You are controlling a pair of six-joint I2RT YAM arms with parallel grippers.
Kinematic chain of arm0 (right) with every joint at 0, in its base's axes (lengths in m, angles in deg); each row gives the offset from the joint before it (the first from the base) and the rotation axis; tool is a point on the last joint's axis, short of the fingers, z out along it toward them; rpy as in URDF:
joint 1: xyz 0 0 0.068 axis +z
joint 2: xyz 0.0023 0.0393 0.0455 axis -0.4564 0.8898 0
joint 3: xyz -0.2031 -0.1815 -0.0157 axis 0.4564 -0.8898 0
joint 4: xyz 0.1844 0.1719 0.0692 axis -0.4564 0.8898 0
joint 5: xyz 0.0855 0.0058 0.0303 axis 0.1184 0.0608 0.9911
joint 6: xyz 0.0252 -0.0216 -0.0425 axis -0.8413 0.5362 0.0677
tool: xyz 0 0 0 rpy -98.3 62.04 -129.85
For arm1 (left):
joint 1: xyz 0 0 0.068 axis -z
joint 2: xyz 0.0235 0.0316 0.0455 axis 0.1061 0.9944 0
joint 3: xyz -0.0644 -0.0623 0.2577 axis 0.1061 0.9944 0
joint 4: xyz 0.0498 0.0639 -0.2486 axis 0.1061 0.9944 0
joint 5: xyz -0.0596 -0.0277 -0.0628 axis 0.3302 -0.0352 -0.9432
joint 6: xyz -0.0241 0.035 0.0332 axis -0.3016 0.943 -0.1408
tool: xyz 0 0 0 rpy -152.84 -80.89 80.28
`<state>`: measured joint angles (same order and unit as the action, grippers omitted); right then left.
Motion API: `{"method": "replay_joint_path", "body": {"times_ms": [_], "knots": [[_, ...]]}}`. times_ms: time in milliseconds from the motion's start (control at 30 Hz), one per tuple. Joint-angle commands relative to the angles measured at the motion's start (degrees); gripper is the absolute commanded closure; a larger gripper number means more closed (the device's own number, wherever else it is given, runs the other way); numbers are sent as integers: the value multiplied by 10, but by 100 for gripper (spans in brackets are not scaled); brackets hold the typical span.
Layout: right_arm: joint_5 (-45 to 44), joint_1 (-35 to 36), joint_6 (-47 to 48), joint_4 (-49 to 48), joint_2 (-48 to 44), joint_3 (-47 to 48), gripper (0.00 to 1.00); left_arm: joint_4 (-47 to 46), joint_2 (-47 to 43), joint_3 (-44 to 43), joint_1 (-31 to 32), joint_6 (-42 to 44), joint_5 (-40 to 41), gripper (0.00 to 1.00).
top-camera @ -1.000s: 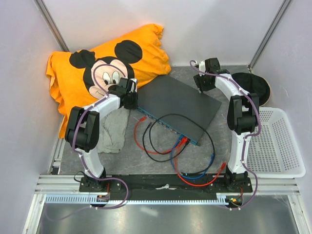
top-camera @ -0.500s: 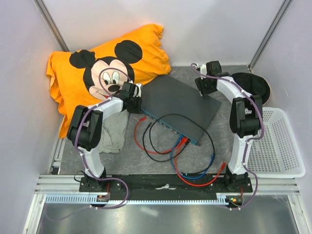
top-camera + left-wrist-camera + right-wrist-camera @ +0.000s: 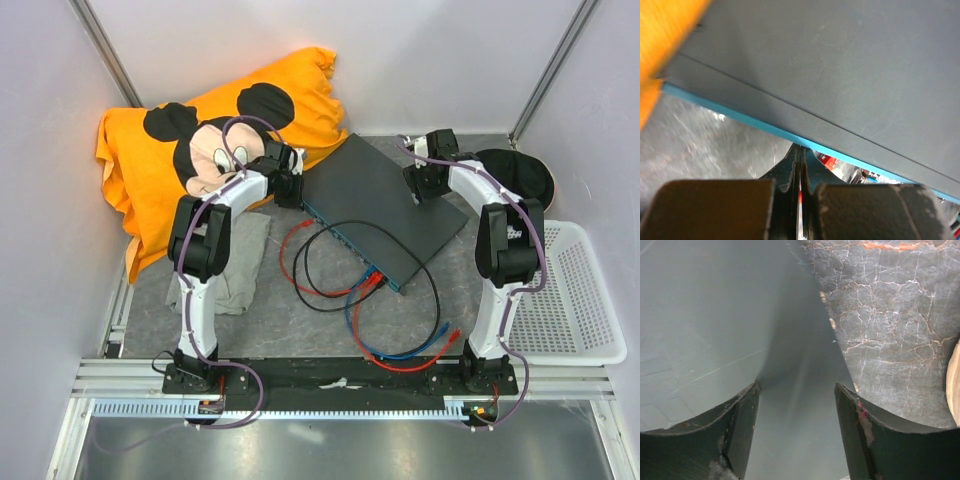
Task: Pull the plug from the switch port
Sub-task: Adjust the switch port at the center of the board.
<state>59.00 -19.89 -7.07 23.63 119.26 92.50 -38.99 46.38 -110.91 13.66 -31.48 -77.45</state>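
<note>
Top external view: the switch (image 3: 390, 205) lies slantwise in the middle of the tabletop (image 3: 300, 320), its teal socket face turned near-left with a red plug (image 3: 376, 279) and other cables (image 3: 330, 275) seated in it. At the box's far-left corner sits the left gripper (image 3: 296, 190), jaws pressed together on nothing, seemingly bracing it. Over the far-right edge the right gripper (image 3: 422, 192) hangs with jaws spread and empty, probably to steady the box.

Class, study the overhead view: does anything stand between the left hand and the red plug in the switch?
Only a black cable. The left hand sits shut at the far-left corner of the switch; the red plug is farther along the teal face. A loose red cable lies on the table beside that path, and the black cable loops across the path.
</note>
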Motion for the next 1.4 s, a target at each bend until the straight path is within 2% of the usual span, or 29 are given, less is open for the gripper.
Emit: {"method": "replay_joint_path", "body": {"times_ms": [0, 133, 167, 300, 367, 433, 567, 600, 800, 967, 1100, 1267, 1367], "knots": [[-27, -1, -2, 16, -37, 17, 27, -117, -65, 1, 5, -8, -27, 98], [-1, -2, -9, 18, -84, 28, 25, -76, -174, 89, 4, -29, -66, 86], [3, -1, -12, 19, -94, 27, 25, -76, -197, 134, 4, -31, -71, 76], [53, -1, -42, 25, -142, 9, 24, -74, -300, 217, 4, -49, -61, 57], [74, -1, -54, 31, -171, -16, 23, -81, -349, 245, 4, -32, -87, 51], [107, 0, -65, 35, -199, -52, 24, -91, -376, 268, 5, -19, -144, 49], [155, 4, -98, 40, -240, -117, 24, -120, -442, 300, 15, 60, -246, 47], [159, 4, -103, 39, -247, -129, 24, -116, -446, 301, 20, 75, -279, 47], [174, 7, -108, 43, -291, -199, 25, -115, -427, 293, 78, 123, -307, 46], [180, 8, -97, 49, -291, -213, 28, -192, -420, 329, 157, 112, -312, 45], [183, 8, -86, 52, -288, -213, 30, -221, -356, 323, 166, 43, -287, 44], [196, 8, -111, 49, -290, -224, 34, -228, -289, 287, 171, 51, -224, 38], [216, 9, -132, 36, -306, -237, 35, -212, -293, 264, 179, 76, -217, 37]]}}
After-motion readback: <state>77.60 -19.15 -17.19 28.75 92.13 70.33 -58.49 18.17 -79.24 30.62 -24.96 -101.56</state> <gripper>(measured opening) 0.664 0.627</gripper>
